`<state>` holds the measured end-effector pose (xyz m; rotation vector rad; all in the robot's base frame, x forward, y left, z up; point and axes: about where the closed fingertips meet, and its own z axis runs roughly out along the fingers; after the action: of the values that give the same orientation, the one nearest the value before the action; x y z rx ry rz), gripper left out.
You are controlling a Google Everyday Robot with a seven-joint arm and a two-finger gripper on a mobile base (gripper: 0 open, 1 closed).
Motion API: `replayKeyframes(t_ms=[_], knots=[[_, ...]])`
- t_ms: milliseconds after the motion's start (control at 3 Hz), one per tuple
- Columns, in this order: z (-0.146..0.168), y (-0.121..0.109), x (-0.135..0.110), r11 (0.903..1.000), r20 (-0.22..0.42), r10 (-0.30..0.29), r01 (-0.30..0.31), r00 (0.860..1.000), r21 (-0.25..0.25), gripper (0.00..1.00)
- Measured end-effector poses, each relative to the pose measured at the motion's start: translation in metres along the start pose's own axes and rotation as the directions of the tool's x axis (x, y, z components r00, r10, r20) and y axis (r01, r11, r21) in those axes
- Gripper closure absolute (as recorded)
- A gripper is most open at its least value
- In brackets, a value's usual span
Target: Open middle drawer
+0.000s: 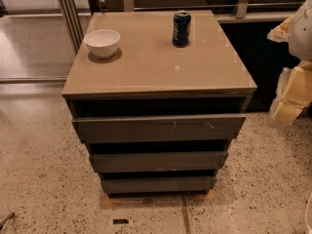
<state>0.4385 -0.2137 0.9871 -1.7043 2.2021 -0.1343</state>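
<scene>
The middle drawer point(158, 161), second front down below the table's point(156, 67) front edge, looks shut: nothing done yet. The gripper point(288, 99) hangs beyond the right edge, well apart; it is open. A white bowl point(102, 43) sits near the left edge, a Pepsi can point(181, 29) right of centre; speckled floor point(44, 179) all round.

We see the gripper point(292, 94) only partly, cut off beyond the worktop's point(146, 65) right edge. The middle drawer point(158, 161) hides its inside from us, in shadow below the front edge.
</scene>
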Motion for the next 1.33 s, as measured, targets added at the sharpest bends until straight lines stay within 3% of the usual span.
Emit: replayKeyframes(t_ms=[333,667,1333], knots=[[0.000,0.000,0.000,1.0000,0.000,0.000,0.000,1.000,0.001,0.00],[0.026,0.004,0.005,1.0000,0.021,-0.002,0.002,1.000,0.002,0.00],[0.149,0.036,0.021,0.9965,0.143,-0.012,0.024,0.990,-0.080,0.00]])
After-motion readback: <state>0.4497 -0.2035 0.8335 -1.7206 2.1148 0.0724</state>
